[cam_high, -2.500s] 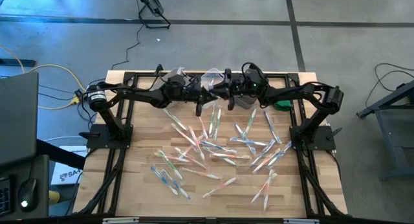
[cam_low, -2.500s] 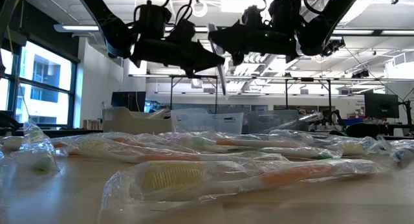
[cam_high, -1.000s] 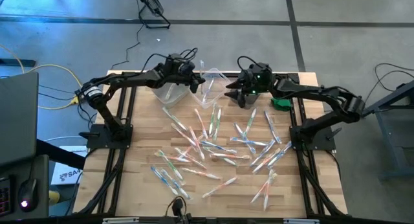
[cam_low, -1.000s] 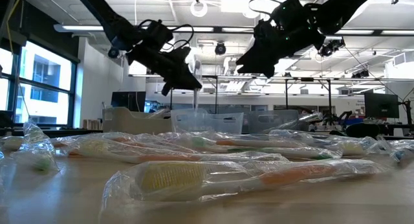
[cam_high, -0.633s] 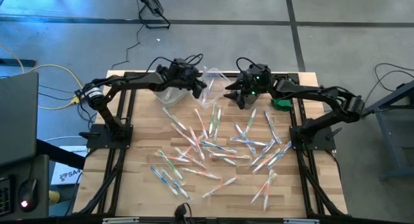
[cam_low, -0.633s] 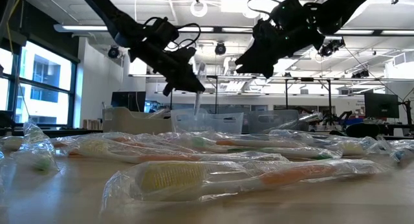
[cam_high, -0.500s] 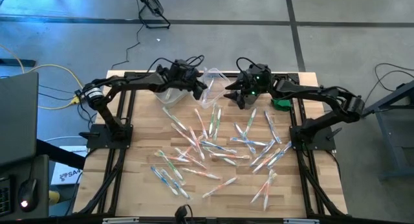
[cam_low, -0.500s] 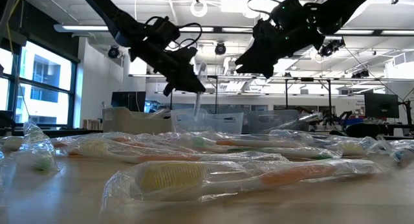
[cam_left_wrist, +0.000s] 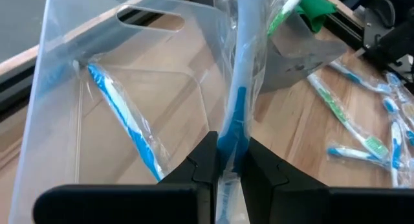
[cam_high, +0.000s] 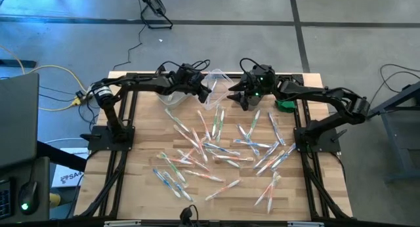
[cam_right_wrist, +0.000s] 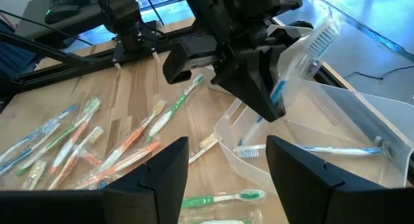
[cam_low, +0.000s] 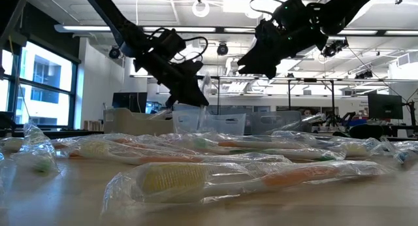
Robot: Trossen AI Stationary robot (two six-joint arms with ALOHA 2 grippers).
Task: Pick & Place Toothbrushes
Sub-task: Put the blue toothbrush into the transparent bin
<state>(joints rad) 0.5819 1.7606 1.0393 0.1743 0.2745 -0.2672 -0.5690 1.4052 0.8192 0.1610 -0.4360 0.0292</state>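
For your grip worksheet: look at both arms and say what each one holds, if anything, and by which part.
The left gripper is shut on a wrapped blue toothbrush, pinching its handle above a clear bin. The right gripper is open and empty.

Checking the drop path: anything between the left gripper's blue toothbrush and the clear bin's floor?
Nothing blocks it. Left wrist view: held blue toothbrush hangs over clear bin; another blue toothbrush lies inside, off to one side.
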